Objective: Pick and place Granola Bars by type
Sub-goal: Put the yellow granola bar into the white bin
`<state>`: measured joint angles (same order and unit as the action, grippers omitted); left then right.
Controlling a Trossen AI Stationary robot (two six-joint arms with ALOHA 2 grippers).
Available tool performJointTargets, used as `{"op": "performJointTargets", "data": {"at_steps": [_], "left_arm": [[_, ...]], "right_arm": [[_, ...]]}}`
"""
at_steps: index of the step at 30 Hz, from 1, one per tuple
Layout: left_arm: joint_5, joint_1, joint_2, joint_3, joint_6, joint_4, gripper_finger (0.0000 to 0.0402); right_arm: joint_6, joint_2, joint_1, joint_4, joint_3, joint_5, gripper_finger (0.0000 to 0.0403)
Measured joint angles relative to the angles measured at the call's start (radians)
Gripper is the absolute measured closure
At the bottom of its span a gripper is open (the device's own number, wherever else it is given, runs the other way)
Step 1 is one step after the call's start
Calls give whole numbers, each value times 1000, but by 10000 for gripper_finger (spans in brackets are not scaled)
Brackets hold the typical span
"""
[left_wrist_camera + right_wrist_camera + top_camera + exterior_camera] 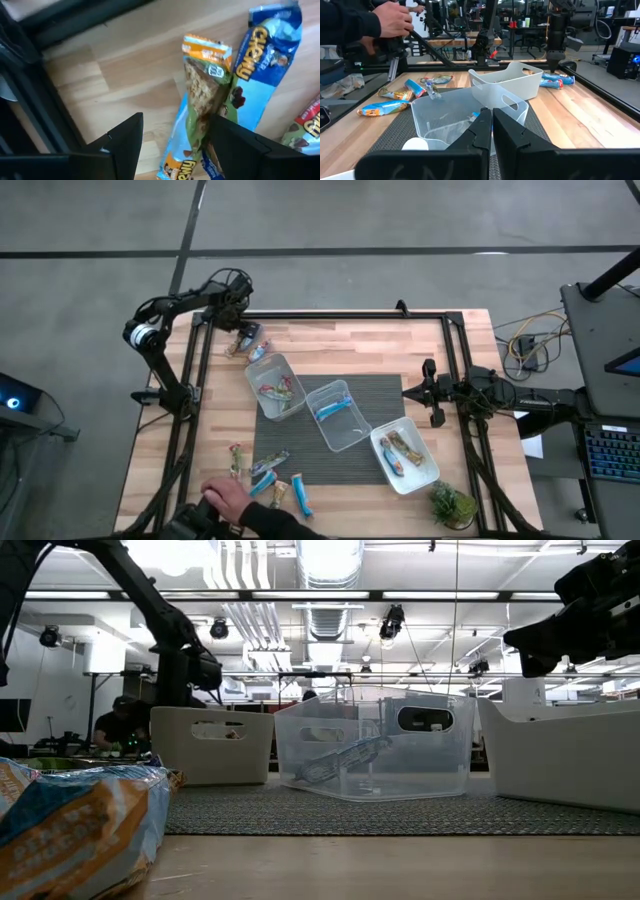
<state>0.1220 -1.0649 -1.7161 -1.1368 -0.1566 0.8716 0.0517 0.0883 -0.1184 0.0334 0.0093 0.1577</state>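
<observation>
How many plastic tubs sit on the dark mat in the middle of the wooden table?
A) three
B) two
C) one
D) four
A: the overhead view shows three rectangular plastic tubs in a diagonal row on the dark mat: left tub, middle tub, right tub.

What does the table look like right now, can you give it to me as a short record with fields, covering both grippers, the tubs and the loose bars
left gripper: open, over a small cluster of granola bars at the far left of the table
right gripper: shut, empty, waiting at the right edge of the dark mat
tubs: three tubs in a diagonal row on the mat, each holding bars
loose bars: second group on the near wooden edge
person: a hand beside that near group
plant: small green plant at the near right corner
</observation>
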Motion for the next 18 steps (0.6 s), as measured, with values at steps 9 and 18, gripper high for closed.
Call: {"op": "performJointTargets", "data": {"at_steps": [9, 18], "left_arm": [[-55, 0, 0, 58, -3, -48, 193], [-61, 1, 0, 61, -21, -59, 193]], "right_arm": [[0, 0, 0, 0, 0, 0, 394], [0, 0, 0, 0, 0, 0, 394]]}}
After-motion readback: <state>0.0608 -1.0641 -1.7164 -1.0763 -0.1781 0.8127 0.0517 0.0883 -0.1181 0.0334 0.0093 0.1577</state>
